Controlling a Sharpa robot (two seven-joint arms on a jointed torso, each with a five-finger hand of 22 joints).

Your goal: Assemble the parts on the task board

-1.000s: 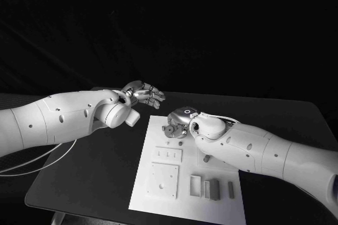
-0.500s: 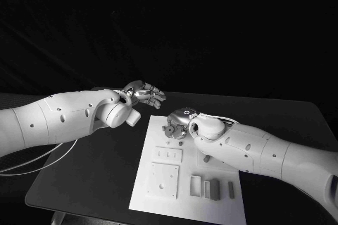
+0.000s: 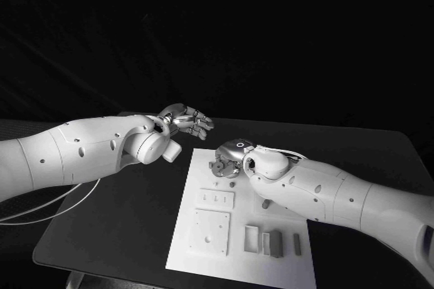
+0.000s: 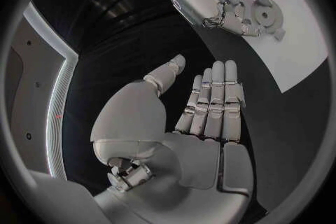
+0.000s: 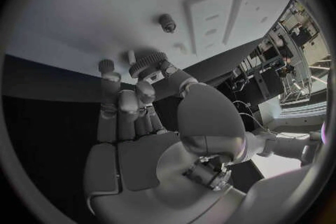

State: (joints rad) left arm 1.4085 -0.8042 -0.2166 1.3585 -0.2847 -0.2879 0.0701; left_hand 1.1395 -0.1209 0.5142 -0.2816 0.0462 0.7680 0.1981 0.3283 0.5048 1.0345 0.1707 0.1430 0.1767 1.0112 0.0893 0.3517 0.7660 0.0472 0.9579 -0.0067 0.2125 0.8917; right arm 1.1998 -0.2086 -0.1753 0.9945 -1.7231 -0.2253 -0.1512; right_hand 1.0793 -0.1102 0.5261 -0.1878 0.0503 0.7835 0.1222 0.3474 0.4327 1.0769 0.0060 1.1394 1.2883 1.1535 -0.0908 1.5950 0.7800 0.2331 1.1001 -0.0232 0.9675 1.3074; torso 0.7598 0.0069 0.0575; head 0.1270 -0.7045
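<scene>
The white task board (image 3: pixel 204 257) lies in the middle of the black table. My right hand (image 3: pixel 229 160) hovers low over the board's far end and pinches a small toothed gear (image 3: pixel 220 167) between thumb and fingers. The right wrist view shows this gear (image 5: pixel 148 63) at the fingertips (image 5: pixel 143 89), close to the board (image 5: pixel 105 5), with a small knurled piece (image 5: pixel 106 65) beside it and a short peg (image 5: pixel 167 22) standing farther off. My left hand (image 3: pixel 186 121) hangs over the table beyond the board's far left corner, fingers (image 4: pixel 213 103) nearly straight and close together, holding nothing.
On the board lie a slotted plate (image 3: pixel 217 198), a square plate (image 3: pixel 210 231) and several small blocks (image 3: pixel 271 243) near its front edge. A peg (image 3: pixel 265 203) stands beside my right forearm. A white cable (image 3: pixel 54 207) runs over the table's left side.
My right hand has stayed in place over the board with the gear. The left hand has stayed where it was.
</scene>
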